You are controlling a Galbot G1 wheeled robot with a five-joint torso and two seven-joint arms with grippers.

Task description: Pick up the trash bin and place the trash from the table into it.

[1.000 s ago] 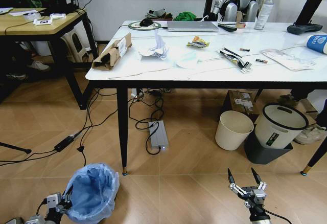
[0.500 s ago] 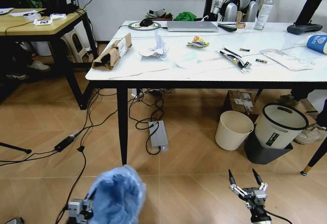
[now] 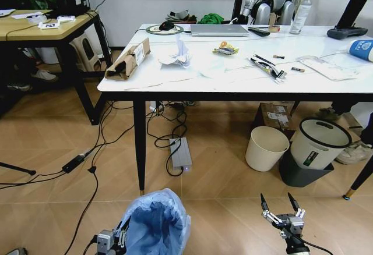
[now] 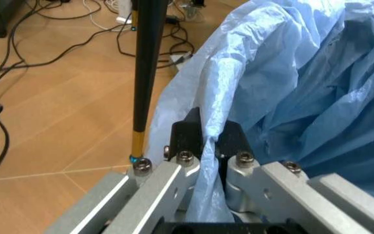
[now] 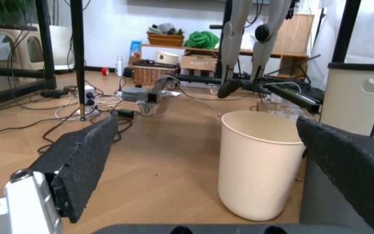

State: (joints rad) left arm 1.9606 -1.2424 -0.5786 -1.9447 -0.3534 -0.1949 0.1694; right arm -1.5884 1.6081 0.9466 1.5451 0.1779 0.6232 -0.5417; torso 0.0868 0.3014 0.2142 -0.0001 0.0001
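Your left gripper [image 4: 203, 146] pinches the rim of the trash bin [image 3: 154, 223], its jaws pressed on the crinkled blue liner. The bin hangs low at about 7 o'clock in the head view, just in front of the table [image 3: 175, 75]. Keep the grip firm and the bin's mouth facing up as you carry it toward the table edge. The trash [image 3: 178, 54] lies scattered on top at 12 o'clock. Your right gripper [image 3: 281, 204] waits at 5 o'clock, jaws spread wide and empty.
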